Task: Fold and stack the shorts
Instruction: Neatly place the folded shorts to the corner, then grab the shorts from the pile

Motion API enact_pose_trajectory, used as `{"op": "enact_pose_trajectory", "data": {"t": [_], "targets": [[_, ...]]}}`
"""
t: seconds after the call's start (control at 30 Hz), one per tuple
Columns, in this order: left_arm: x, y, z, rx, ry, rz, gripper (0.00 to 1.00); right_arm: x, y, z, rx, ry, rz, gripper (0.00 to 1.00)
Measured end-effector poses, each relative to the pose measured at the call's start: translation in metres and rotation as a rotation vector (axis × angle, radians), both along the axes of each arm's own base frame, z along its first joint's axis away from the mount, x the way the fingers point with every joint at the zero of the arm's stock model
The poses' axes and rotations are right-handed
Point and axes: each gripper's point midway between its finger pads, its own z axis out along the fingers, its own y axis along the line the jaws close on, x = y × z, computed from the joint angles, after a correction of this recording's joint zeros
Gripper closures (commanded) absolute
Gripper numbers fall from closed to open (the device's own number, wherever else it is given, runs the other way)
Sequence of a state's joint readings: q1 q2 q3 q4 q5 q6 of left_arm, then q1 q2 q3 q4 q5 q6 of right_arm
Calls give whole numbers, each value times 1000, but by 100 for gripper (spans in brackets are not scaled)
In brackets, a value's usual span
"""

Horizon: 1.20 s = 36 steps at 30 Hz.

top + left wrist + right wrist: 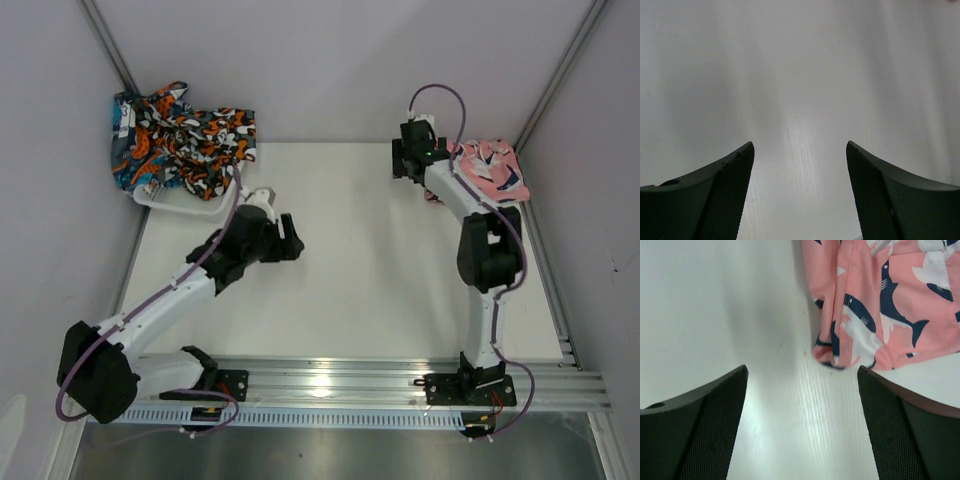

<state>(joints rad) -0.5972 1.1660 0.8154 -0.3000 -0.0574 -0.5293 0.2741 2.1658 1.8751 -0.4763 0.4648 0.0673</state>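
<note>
Bolted along the near edge, an aluminium rail (380, 378) carries both arm bases. At the far left corner a white mesh basket (158, 203) is seen, heaped with two crumpled garments: teal-and-navy shorts (130, 160) on the left and black shorts (215, 135) with orange and white blotches on the right. Any label on them is too small to be read. Just in front of the basket the left gripper (290, 240) (800, 150) is held over the bare white table (350, 260), its fingers parted with nothing between them. At the far right the right gripper (405, 160) (802, 370) is likewise spread wide and empty. Just beyond its tips, the pink shorts (495, 170) (890, 305), printed with navy and white sharks, are laid on the table at the far right corner.
</note>
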Motion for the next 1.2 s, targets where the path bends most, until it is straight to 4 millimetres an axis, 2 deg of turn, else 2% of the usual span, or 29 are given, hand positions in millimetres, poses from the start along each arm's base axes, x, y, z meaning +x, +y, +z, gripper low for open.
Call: {"op": "enact_pose_trajectory", "data": {"t": [0.03, 0.07, 0.1, 0.17, 0.27, 0.33, 0.43, 0.5, 0.6, 0.67, 0.77, 0.87, 0.93, 0.97, 1.07, 1.2], "targets": [[10, 10, 12, -7, -24, 37, 19, -8, 6, 18, 41, -35, 23, 9], [22, 22, 23, -13, -47, 84, 11, -16, 10, 32, 70, -59, 42, 9], [33, 36, 34, -20, -69, 136, 3, -26, 16, 54, 117, -118, 66, 9], [50, 59, 51, -29, -105, 222, 1, -47, 23, 83, 185, -191, 103, 9], [76, 110, 75, -65, -155, 398, 1, -77, 33, 101, 282, -249, 151, 7], [88, 142, 87, -97, -173, 502, 1, -91, 42, 100, 340, -264, 183, 6], [107, 188, 102, -153, -206, 656, 1, -108, 53, 80, 401, -238, 214, 5], [120, 211, 107, -184, -223, 735, 1, -121, 58, 58, 421, -195, 223, 4], [139, 236, 110, -218, -235, 821, 1, -139, 70, 38, 441, -147, 250, 4], [157, 249, 112, -227, -239, 869, 1, -143, 77, 38, 452, -143, 268, 4], [197, 268, 118, -235, -263, 934, 1, -143, 87, 50, 477, -177, 297, 4], [231, 281, 111, -231, -267, 976, 1, -142, 89, 59, 491, -204, 307, 4], [265, 291, 103, -218, -262, 1002, 1, -140, 89, 62, 495, -214, 308, 4], [274, 294, 101, -218, -264, 1007, 1, -140, 89, 62, 495, -215, 308, 4], [309, 305, 82, -199, -229, 1047, 1, -139, 88, 62, 502, -216, 302, 4], [330, 316, 56, -165, -193, 1087, 3, -139, 88, 63, 511, -216, 300, 4]]}}
